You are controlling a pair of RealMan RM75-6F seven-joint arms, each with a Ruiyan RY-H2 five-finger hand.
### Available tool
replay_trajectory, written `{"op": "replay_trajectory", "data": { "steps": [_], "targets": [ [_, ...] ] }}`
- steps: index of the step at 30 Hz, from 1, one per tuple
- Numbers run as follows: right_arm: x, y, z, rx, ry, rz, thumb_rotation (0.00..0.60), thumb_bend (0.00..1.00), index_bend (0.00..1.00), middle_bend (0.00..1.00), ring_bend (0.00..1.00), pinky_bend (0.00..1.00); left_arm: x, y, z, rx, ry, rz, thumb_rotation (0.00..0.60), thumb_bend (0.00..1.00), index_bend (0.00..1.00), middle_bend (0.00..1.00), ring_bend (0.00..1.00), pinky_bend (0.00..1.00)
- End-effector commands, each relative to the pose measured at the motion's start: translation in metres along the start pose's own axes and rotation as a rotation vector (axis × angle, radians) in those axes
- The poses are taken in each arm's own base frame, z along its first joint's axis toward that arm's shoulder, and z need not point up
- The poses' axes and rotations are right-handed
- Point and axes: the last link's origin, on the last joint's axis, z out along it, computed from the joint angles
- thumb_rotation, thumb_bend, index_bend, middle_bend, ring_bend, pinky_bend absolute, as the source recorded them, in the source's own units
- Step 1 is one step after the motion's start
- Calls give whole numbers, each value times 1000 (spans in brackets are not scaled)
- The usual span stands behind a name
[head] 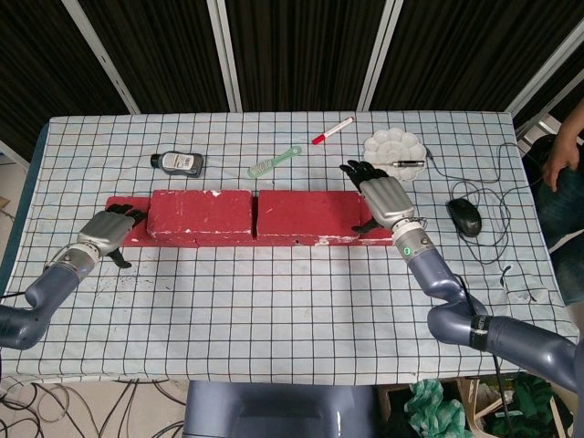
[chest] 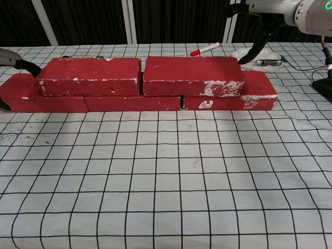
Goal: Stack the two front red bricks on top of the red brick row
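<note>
Two red bricks lie end to end on top of the red brick row (chest: 132, 102): the upper left brick (head: 199, 214) (chest: 88, 76) and the upper right brick (head: 306, 214) (chest: 193, 75). Only a thin gap separates them. The row's ends stick out at both sides (head: 376, 237). My left hand (head: 109, 233) (chest: 11, 58) lies over the row's left end, holding nothing, its fingertips at the left end of the upper left brick. My right hand (head: 383, 201) (chest: 267, 13) hovers with spread fingers above the row's right end, just past the upper right brick.
Behind the bricks lie a dark bottle (head: 178, 162), a green brush (head: 274, 162), a red marker (head: 333, 130) and a white palette (head: 394, 146). A black mouse (head: 465, 216) with cables sits at the right. A person's arm (head: 561, 164) shows at the right edge.
</note>
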Motion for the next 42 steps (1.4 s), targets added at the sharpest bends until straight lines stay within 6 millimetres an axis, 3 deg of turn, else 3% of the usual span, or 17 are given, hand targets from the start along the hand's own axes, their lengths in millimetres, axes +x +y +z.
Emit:
{"op": "replay_trajectory", "data": {
  "steps": [1,25,34,42],
  "targets": [
    [0,1,0,-3,-1,3,600,0,0,4,0,141,0,1,0,-3,-1,1,600,0,127,121,0,59],
    [-2,8,0,-22,-10,16,600,0,0,5,0,141,2,9,5,-24,5,4,600,0,121,121,0,59],
    [-3,7,-1,-20,-12,17,600,0,0,5,0,141,6,-7,-3,22,9,13,600,0,121,121,0,59],
    [-4,8,-1,-24,-12,12,600,0,0,5,0,141,15,-33,-30,96,34,61,600,8,139,121,0,62]
  ]
}}
